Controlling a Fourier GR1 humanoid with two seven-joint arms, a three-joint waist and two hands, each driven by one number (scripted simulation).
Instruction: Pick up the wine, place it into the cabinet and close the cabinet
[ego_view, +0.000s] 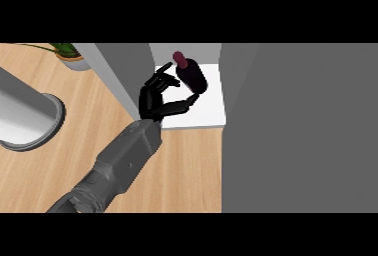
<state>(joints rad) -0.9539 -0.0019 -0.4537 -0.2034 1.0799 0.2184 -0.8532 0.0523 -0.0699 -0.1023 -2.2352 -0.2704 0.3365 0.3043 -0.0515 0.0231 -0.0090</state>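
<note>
**A:** Where is the wine bottle?

**B:** Inside the cabinet, on its white shelf. It is dark red and shows tilted, the neck pointing up by the fingers and the base down by the thumb.

**A:** And the fingers, are they on it?

**B:** Yes. The left hand is clenched on the bottle's lower part: curled fingertips meet its near side and the thumb tip meets its base, so the bottle is pinched between them. One finger sticks out straighter, just beside the neck. A patch of white shelf shows through the loop of thumb and fingers.

**A:** What lies beyond the fingers?

**B:** Past the bottle, on the thumb's side, a broad grey panel fills the view; I cannot tell whether it is the door. On the fingers' other side stands the cabinet's grey wall.

**A:** And behind the hand?

**B:** The grey forearm runs back over the wooden desk. Well apart from the fingers, past the wall, sits a potted plant, and nearer the forearm's side a round grey object rests on the desk.
</note>
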